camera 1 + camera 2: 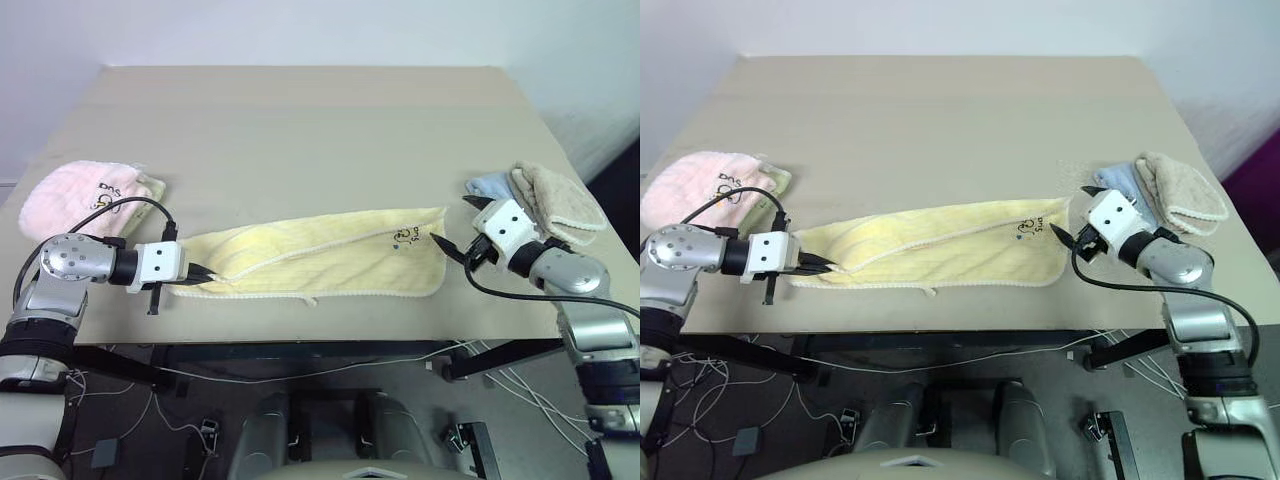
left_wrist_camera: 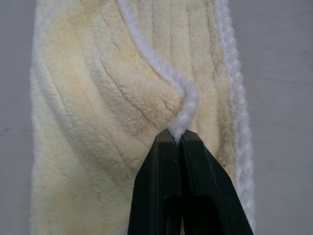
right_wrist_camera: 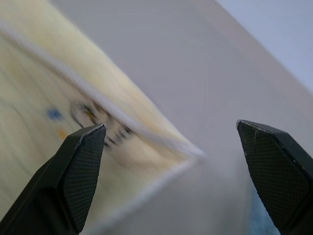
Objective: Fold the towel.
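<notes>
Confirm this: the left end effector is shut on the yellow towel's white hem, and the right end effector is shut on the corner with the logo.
Not quite. The left end effector is shut on the yellow towel at its white hem, but the right end effector is open; the right wrist view shows its fingers spread apart by the logo corner, gripping nothing.

Head stereo overhead, wrist cameras close
</notes>
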`<state>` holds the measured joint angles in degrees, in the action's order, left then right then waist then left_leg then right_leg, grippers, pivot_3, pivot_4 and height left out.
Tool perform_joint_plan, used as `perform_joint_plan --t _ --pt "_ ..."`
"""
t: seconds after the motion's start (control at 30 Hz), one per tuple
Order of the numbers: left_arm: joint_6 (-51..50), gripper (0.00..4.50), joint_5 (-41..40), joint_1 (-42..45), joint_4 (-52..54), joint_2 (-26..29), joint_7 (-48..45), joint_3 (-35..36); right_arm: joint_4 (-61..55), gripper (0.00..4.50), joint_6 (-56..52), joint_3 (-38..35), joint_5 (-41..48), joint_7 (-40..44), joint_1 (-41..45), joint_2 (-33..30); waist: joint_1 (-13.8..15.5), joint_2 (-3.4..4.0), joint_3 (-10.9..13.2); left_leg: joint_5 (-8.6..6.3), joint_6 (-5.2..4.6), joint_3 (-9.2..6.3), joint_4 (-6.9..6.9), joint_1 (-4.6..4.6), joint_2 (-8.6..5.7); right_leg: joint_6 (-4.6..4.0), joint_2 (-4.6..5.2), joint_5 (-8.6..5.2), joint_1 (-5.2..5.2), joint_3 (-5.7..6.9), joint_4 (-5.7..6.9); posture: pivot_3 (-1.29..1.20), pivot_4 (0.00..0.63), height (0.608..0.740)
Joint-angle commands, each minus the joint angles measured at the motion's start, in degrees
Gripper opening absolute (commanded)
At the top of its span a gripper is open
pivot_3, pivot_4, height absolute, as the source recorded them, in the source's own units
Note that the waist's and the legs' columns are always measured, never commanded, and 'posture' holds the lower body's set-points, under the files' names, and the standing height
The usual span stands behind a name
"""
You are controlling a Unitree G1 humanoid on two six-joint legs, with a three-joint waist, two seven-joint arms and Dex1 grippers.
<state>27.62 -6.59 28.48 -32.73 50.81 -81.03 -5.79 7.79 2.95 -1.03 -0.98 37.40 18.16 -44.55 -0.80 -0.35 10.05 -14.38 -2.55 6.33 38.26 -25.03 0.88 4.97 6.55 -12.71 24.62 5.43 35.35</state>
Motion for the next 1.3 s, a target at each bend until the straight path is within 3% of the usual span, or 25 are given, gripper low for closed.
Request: perform_joint_plan --t 0.03,0.33,0.73,0.87,1.17,1.2,1.3 --pt "-1.1 0.01 -1.1 -0.8 2.4 1.1 0.7 1.7 8.0 4.50 10.9 3.3 -8.7 -2.2 5.0 -3.4 -0.1 0.02 0.0 0.00 0.01 0.01 0.00 0.01 0.00 0.01 0.00 0.00 0.00 -0.01 0.00 0.00 0.150 0.740" --pt "-3.6 0.01 -2.0 -4.9 7.2 1.6 2.6 2.9 30.5 4.50 28.5 12.3 -23.3 -12.0 20.4 -3.1 -0.2 0.03 0.0 0.18 0.30 0.16 -0.01 0.01 0.00 0.05 0.00 -0.03 0.07 -0.13 0.05 0.00 0.150 0.740" --pt "-5.9 0.01 -2.6 -9.0 11.0 2.8 5.2 4.9 42.6 4.50 36.3 19.0 -29.8 -14.6 28.9 -1.8 -0.3 0.05 0.0 0.18 0.31 0.19 -0.01 0.01 0.01 0.05 0.00 -0.03 0.08 -0.16 0.07 0.00 0.150 0.740" --pt "-6.4 0.00 -2.6 -9.8 11.8 2.8 5.7 5.3 44.1 3.56 37.5 19.8 -30.6 -14.7 29.9 -1.6 -0.3 0.06 0.0 0.18 0.31 0.19 -0.02 0.01 0.01 0.04 0.00 -0.04 0.07 -0.16 0.07 0.00 0.150 0.740" --pt "-6.0 0.00 -2.0 -10.3 11.2 2.0 6.7 5.3 44.5 0.33 38.4 20.5 -30.9 -14.4 30.0 -1.0 -0.3 0.07 0.0 0.19 0.32 0.21 -0.02 0.01 0.01 0.04 0.00 -0.03 0.08 -0.17 0.08 0.00 0.150 0.740" --pt "-6.0 0.00 -2.0 -10.3 11.2 2.0 6.7 5.2 44.5 0.08 38.5 20.5 -30.9 -14.4 30.0 -1.0 -0.3 0.07 0.0 0.19 0.32 0.21 -0.02 0.01 0.01 0.05 0.00 -0.04 0.08 -0.17 0.08 0.00 0.150 0.740" --pt "-5.7 0.00 -1.8 -10.1 10.5 1.7 7.2 5.3 44.5 0.03 38.5 20.5 -31.1 -14.9 30.2 -1.3 -0.3 0.07 0.0 0.19 0.32 0.21 -0.02 0.02 0.01 0.04 0.00 -0.03 0.07 -0.17 0.08 0.00 0.150 0.740"
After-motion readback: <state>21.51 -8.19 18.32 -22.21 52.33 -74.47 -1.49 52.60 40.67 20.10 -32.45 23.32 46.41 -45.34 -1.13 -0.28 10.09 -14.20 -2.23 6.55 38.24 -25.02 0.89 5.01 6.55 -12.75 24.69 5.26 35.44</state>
